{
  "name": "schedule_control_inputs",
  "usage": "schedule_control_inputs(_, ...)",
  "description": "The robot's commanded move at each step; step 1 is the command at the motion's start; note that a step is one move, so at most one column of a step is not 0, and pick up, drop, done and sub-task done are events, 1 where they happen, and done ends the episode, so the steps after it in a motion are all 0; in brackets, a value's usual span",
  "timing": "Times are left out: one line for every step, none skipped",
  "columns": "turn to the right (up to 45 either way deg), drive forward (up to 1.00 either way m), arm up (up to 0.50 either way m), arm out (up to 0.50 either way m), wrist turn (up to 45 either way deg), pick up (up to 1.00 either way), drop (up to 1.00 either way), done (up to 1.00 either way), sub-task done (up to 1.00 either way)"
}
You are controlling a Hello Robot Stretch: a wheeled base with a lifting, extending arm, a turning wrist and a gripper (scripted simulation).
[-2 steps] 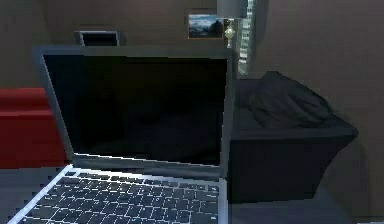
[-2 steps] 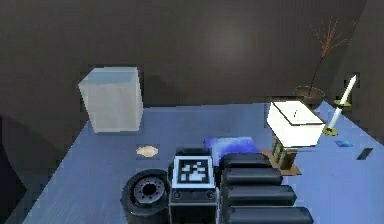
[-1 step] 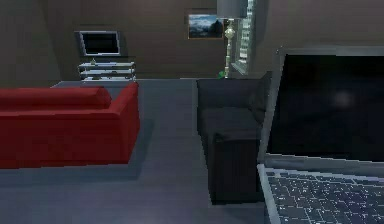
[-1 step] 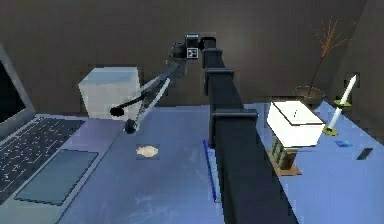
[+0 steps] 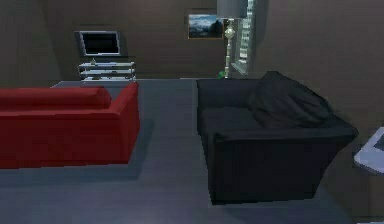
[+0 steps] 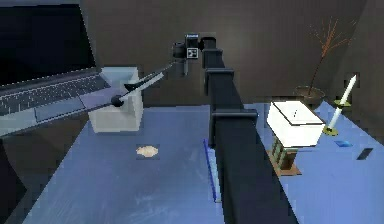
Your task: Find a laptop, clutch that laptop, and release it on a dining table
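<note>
In the arm side view an opened grey laptop (image 6: 45, 85) with a dark screen hangs at the left, above the blue table (image 6: 110, 185) and clear of its top. The gripper (image 6: 122, 98) holds it: the thin fingers (image 6: 140, 86) reach down-left from the dark gripper body (image 6: 195, 50) to the laptop's right edge. The arm's dark bar (image 6: 235, 140) rises from the bottom edge over the table.
On the blue table stand a white box (image 6: 118, 112), a small beige thing (image 6: 148, 151), a flat blue-edged thing (image 6: 209, 170), a white-shaded lamp (image 6: 295, 122), a candle (image 6: 343, 102) and a twig plant (image 6: 320, 60). Ahead lie a red sofa (image 5: 65, 122), a black armchair (image 5: 265, 135) and a TV (image 5: 101, 43).
</note>
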Motion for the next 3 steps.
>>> schedule_control_inputs(0.0, 0.0, 0.0, 0.0, 45.0, 0.0, 0.0, 0.0, 0.0)
schedule_control_inputs(0.0, 0.0, 0.0, 0.0, 45.0, 0.0, 0.0, 0.0, 0.0)
schedule_control_inputs(0.0, 0.0, 0.0, 0.0, 36.0, 0.0, 0.0, 0.0, 0.0)
